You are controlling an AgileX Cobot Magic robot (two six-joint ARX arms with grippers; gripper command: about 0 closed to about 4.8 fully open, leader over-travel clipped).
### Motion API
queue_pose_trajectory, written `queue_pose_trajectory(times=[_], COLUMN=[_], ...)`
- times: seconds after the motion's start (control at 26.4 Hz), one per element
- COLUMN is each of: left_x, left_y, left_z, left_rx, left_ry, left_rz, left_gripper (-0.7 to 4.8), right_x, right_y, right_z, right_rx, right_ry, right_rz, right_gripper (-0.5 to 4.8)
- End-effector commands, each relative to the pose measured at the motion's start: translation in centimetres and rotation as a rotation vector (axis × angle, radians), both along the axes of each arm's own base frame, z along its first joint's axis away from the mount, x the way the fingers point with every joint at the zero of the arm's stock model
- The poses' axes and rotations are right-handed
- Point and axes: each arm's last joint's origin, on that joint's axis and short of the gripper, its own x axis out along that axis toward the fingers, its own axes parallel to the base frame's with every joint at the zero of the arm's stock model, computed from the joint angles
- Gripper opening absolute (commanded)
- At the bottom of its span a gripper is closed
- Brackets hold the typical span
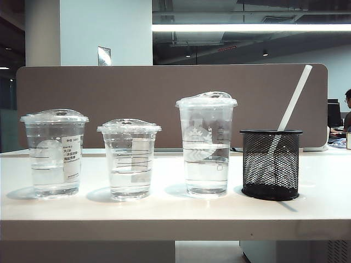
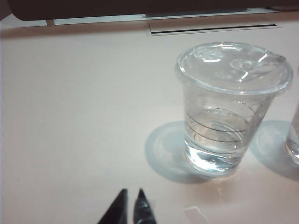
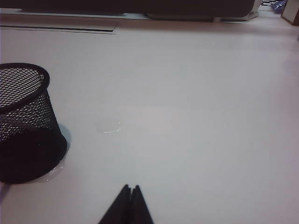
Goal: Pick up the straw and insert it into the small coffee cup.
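The straw is long, thick and white, and it leans in a black mesh holder at the right of the table. The small coffee cup, the shortest, stands second from the left, lidded and part filled with water. Neither gripper shows in the exterior view. My left gripper hangs over bare table short of a clear lidded cup with measure lines; its tips are almost together with nothing between them. My right gripper is shut and empty, with the mesh holder off to one side.
A wider cup with a printed label stands at the far left, and the tallest cup stands beside the holder. A brown partition runs behind the white table. Another cup's edge shows in the left wrist view.
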Motion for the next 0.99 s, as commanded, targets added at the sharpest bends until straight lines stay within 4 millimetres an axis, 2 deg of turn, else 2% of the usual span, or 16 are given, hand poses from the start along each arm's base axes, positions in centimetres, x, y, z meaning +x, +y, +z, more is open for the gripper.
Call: queue_pose_trajectory(times=[0.04,0.46,0.57,0.61,0.64,0.68,0.76,0.87,0.99], left_x=[0.0,0.0,-0.1,-0.2,-0.6,-1.5,-4.2,-7.7,-11.1], left_y=[0.0,0.0,0.0,-0.1,-0.3,-0.7,-0.9,-0.6,0.1], left_z=[-0.1,0.0,0.9,2.7,5.2,8.9,14.3,18.0,20.3], left_rx=[-0.005,0.024,0.018,0.010,0.002,-0.008,-0.020,-0.043,-0.074], left_ry=[0.001,0.001,-0.028,-0.098,-0.196,-0.288,-0.329,-0.308,-0.271], left_rz=[0.004,-0.003,-0.010,-0.038,-0.078,-0.173,-0.319,-0.423,-0.435], left_gripper=[0.23,0.23,0.23,0.23,0.23,0.23,0.23,0.23,0.23], right_x=[0.0,0.0,0.0,0.0,0.0,0.0,0.0,0.0,0.0], right_y=[0.0,0.0,0.0,0.0,0.0,0.0,0.0,0.0,0.0], right_z=[-0.1,-0.1,-0.1,-0.1,-0.1,-0.1,-0.1,-0.1,-0.1], right_rx=[0.002,0.002,0.002,0.002,0.002,0.002,0.002,0.002,0.002], right_ry=[-0.005,-0.005,-0.005,-0.005,-0.005,-0.005,-0.005,-0.005,-0.005], right_rz=[0.007,0.007,0.006,0.007,0.006,0.007,0.006,0.007,0.006], right_gripper=[0.22,0.22,0.22,0.22,0.22,0.22,0.22,0.22,0.22])
